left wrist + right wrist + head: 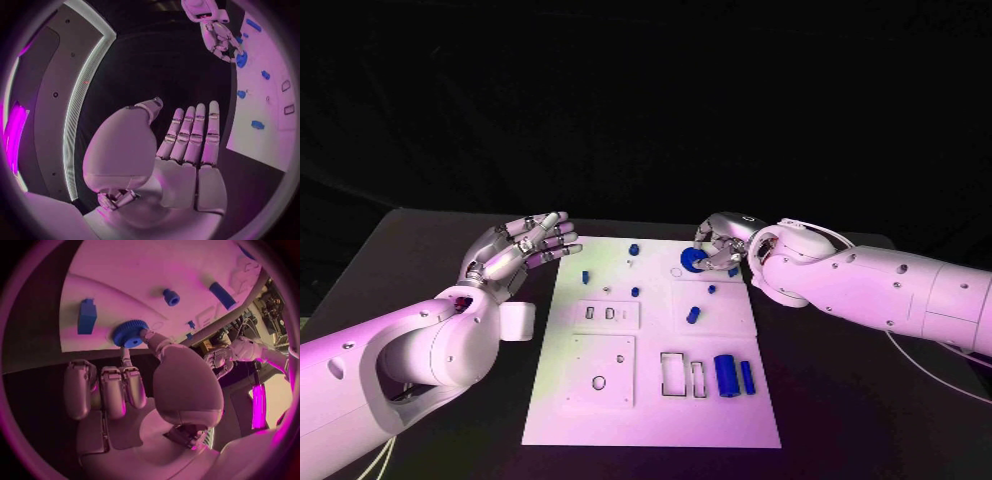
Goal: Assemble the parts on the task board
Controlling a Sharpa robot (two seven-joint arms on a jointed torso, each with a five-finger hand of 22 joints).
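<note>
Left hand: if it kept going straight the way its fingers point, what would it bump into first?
Probably nothing. The left hand is open beside the board, fingers pointing up and away over bare table. The way looks free, though depth is hard to judge.

A black table [459,235] carries everything here. The white task board [653,400] lies flat in its middle, its long side running away from the robot, dark tabletop showing along both long edges and at the far end. Just beside the board's left edge is a small white piece that is part of the left arm.
</note>
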